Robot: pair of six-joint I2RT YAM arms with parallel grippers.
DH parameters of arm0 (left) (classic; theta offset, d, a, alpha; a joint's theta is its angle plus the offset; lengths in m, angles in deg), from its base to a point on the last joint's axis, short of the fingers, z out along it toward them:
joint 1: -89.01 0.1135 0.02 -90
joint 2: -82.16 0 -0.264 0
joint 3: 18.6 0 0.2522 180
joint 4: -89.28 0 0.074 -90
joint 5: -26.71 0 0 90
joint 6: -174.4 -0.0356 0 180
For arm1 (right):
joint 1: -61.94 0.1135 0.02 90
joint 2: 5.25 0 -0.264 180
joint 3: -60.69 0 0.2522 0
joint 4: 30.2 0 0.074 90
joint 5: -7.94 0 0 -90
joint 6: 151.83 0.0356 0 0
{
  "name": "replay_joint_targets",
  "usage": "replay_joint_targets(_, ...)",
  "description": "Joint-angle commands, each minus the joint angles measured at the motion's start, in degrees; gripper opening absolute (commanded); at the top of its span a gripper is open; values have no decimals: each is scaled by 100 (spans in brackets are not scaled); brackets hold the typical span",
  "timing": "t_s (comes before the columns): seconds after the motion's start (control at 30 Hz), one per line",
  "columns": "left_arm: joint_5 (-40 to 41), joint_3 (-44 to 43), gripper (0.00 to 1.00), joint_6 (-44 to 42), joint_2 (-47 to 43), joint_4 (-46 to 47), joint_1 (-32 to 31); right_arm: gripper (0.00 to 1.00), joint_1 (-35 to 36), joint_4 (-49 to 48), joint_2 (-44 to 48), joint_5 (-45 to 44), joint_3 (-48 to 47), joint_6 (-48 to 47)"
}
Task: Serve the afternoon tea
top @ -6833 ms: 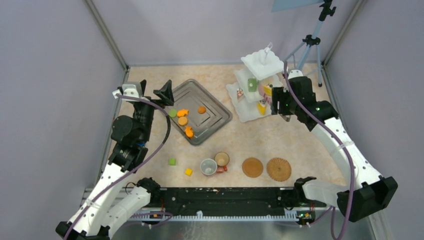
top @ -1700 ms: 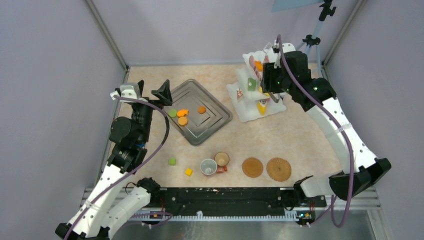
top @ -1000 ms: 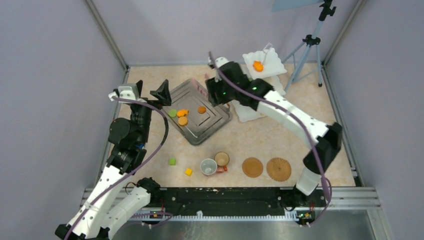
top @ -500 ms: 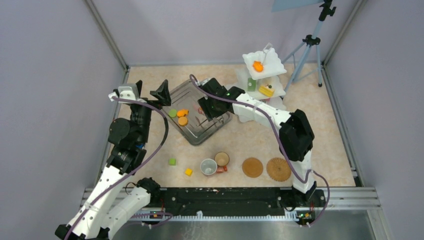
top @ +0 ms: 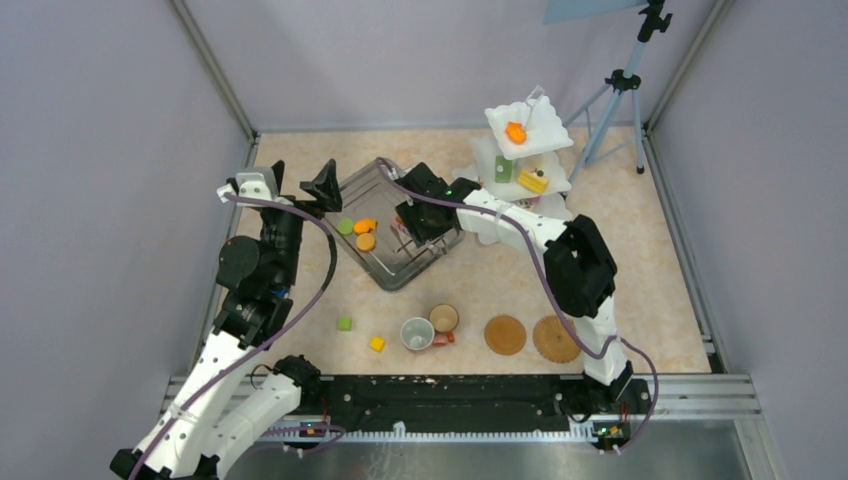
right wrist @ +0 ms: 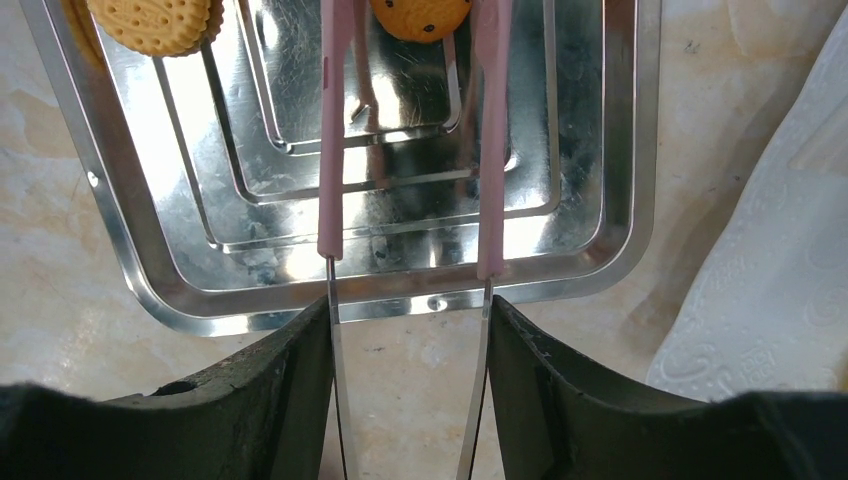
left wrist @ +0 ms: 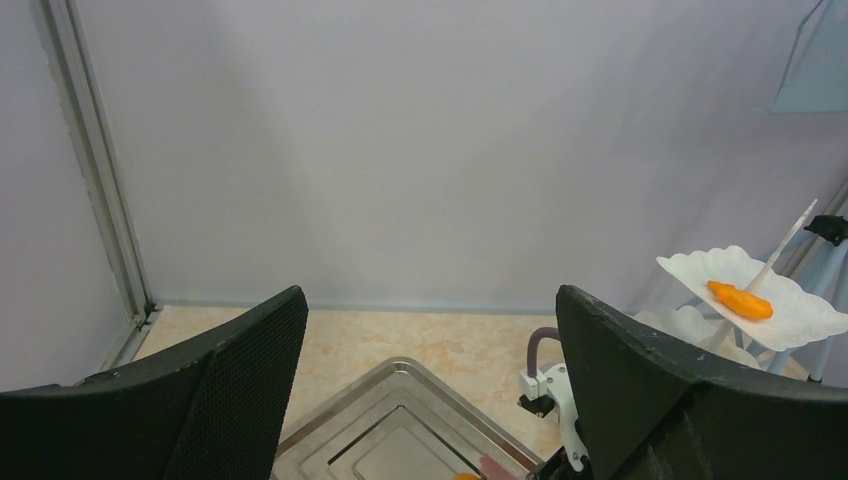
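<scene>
From above, we see the right gripper (top: pixel 413 222) low over the tray (top: pixel 385 268), presumably because the pastries lying there are bound for the stand (top: pixel 542 120). Three show beside it: one green round (top: pixel 345 227) and two orange pieces (top: pixel 366 241). The stand has three tiers, carrying one orange pastry (top: pixel 516 131) on top and, a tier down, one green bit (top: pixel 503 168) and one yellow wedge (top: pixel 532 182). Toward the near edge of the worktop (top: pixel 620 250) lie two cups (top: pixel 417 333), two mats (top: pixel 505 335) and two cubes (top: pixel 344 323); the cups are off the mats, not yet laid out, we judge. The left gripper (top: pixel 305 180) hangs by the tray's far-left corner. Its wrist view shows it spread wide with nothing held, we think to keep clear. The right wrist view shows the other gripper closed on the steel handles of the tongs (right wrist: pixel 330 130), whose two pink arms stand apart either side of one orange round (right wrist: pixel 420 12), ready to pinch. One biscuit (right wrist: pixel 155 25) lies at upper left.
</scene>
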Motion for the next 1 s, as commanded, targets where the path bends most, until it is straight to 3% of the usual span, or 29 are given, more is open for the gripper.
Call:
replay_joint_targets(0.0, 43, -109, 99, -51, -38, 183, 38, 51, -55, -174, -48, 126, -64, 102)
replay_joint_targets(0.23, 22, -107, 99, -31, -53, 189, 54, 47, -58, -183, -49, 65, -9, 71)
replay_joint_targets(0.6, 18, -108, 99, -22, -47, 180, 57, 50, -71, -143, -321, 98, -225, 24)
replay_joint_targets(0.97, 17, -108, 99, -13, -60, 183, 71, 24, -70, -45, 171, 89, -321, 44)
